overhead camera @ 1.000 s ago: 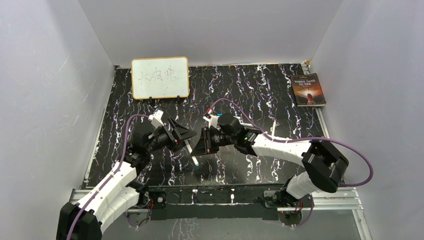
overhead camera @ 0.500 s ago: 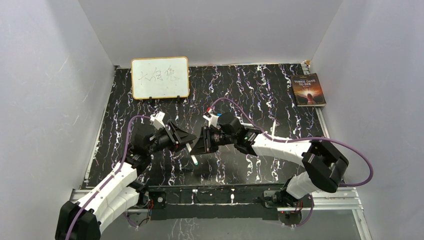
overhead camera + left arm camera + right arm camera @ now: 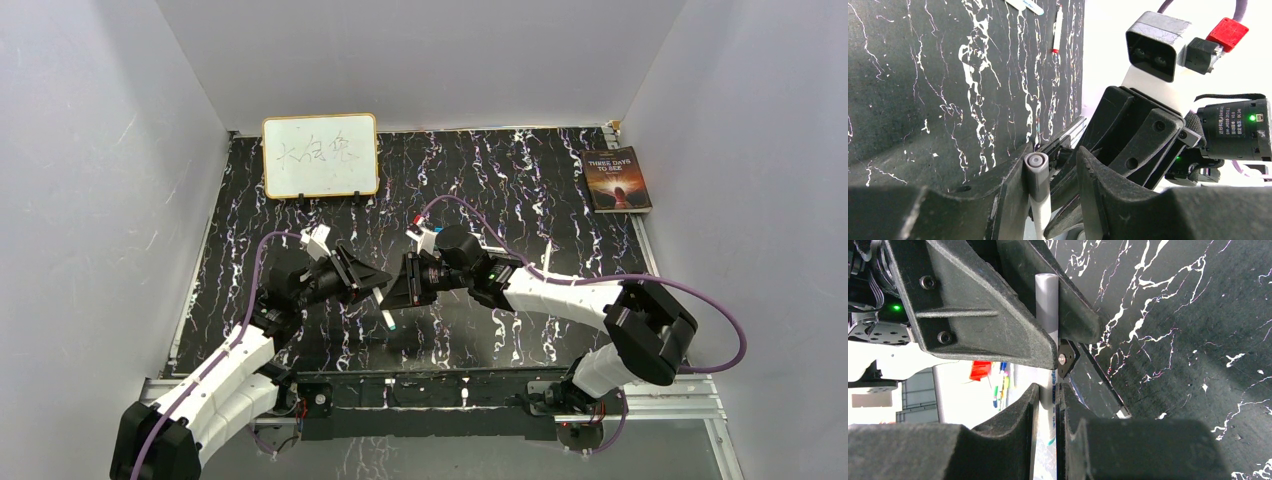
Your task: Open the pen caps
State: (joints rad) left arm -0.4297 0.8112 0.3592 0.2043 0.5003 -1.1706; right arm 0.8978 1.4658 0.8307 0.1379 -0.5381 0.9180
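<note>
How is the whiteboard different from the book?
The whiteboard stands upright at the back left; the book lies flat at the back right. The whiteboard is white with scribbles; the book has a dark cover. The whiteboard looks bigger than the book. Both are rectangles.

Left hand (image 3: 378, 283) facing clamped right hand (image 3: 393, 295), tips overlapping.

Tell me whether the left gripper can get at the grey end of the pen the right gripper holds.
Likely yes: the grey end sits between the left gripper's jaws, and the right gripper clamps the pen further down, leaving it exposed.
</note>
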